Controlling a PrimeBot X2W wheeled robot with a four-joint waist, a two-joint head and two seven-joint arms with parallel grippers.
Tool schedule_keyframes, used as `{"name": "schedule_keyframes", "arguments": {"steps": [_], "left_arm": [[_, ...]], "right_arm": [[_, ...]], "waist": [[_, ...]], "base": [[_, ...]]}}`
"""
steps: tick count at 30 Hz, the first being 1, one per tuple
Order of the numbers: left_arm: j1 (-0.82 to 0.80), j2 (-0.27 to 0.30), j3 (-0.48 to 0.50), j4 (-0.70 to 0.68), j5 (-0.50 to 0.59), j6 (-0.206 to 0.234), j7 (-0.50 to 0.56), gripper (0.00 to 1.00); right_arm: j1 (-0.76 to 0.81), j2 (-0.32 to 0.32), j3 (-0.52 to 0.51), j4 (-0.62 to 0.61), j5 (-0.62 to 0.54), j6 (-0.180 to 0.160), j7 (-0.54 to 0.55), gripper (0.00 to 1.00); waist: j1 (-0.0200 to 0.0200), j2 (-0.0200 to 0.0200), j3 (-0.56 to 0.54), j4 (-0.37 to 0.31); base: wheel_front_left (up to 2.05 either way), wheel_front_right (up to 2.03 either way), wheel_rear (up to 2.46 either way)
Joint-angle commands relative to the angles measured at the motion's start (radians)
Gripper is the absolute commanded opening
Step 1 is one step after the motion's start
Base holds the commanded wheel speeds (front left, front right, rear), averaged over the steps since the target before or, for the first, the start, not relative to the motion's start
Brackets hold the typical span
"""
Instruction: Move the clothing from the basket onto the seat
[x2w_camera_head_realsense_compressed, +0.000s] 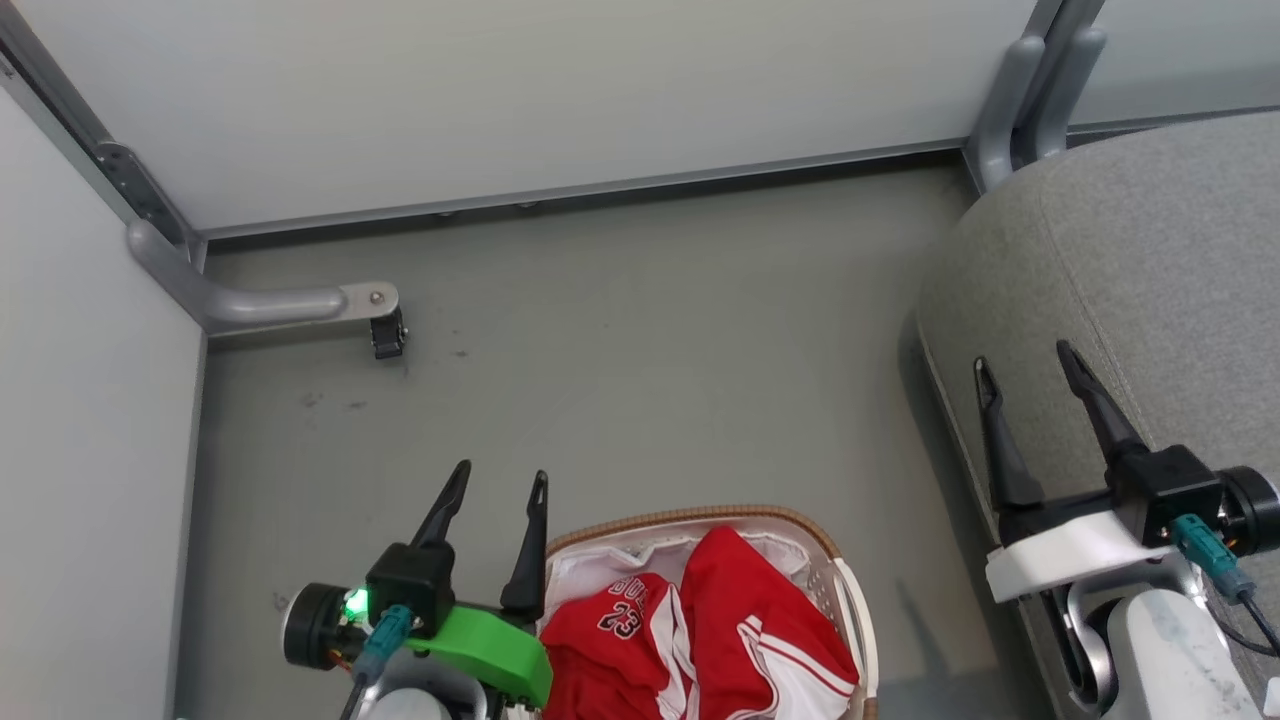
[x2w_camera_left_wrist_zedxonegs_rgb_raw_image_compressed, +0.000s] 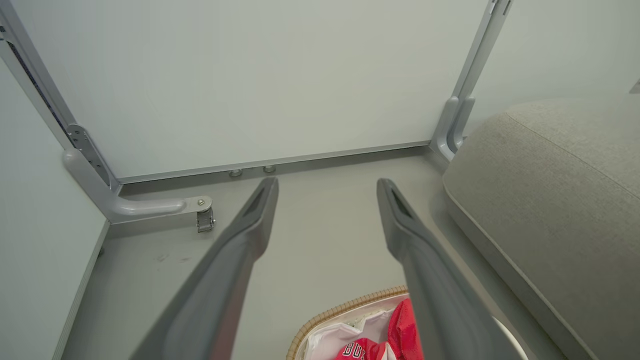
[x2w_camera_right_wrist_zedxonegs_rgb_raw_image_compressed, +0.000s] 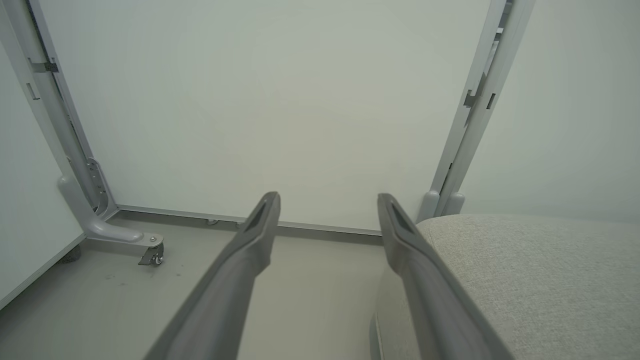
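— Grey floor (x2w_camera_head_realsense_compressed: 650, 350), white panels (x2w_camera_head_realsense_compressed: 500, 90) behind. Where's the clothing (x2w_camera_head_realsense_compressed: 720, 620)?
— I see it heaped in the basket (x2w_camera_head_realsense_compressed: 700, 518), near centre; the seat (x2w_camera_head_realsense_compressed: 1150, 260) is at right.
— Fingers?
— My left gripper (x2w_camera_head_realsense_compressed: 501, 470) is spread, just left of the basket; my right gripper (x2w_camera_head_realsense_compressed: 1024, 354) is spread over the seat's edge.

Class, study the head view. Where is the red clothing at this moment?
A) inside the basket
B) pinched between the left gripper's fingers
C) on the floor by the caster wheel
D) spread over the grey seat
A: the clothing lies bunched inside the basket, below its woven rim and apart from the seat; the left gripper stands open beside it.
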Motion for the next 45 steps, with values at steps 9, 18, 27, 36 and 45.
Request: {"name": "schedule_keyframes", "arguments": {"steps": [9, 18, 27, 36, 45], "left_arm": [[-0.201, 0.006, -0.132, 0.123, 0.066, -0.029, -0.001, 1.00], [-0.373, 0.006, -0.250, 0.329, 0.143, -0.062, 0.000, 1.00], [-0.502, 0.007, -0.355, 0.533, 0.170, -0.082, 0.000, 1.00], [-0.596, 0.020, -0.322, 0.657, 0.147, -0.016, 0.000, 1.00], [-0.634, 0.029, -0.317, 0.721, 0.137, -0.003, 0.000, 1.00]], "right_arm": [[-0.143, -0.004, -0.062, -0.052, 0.007, 0.000, -0.005, 1.00], [-0.251, -0.003, -0.064, -0.089, 0.049, 0.000, -0.005, 1.00], [-0.324, -0.003, -0.059, -0.094, 0.126, 0.000, -0.005, 1.00], [-0.345, -0.003, -0.018, -0.091, 0.199, 0.000, -0.005, 1.00], [-0.342, -0.003, 0.008, -0.089, 0.230, 0.000, -0.005, 1.00]], "waist": [[0.0000, 0.0000, 0.304, -0.096], [0.0000, 0.0000, 0.507, -0.190], [0.0000, 0.0000, 0.648, -0.266], [0.0000, 0.0000, 0.739, -0.330], [0.0000, 0.0000, 0.758, -0.359]], "base": [[0.00, 0.00, 0.00], [0.00, 0.00, 0.00], [0.00, 0.00, 0.00], [0.00, 0.00, 0.00], [0.00, 0.00, 0.00]]}}
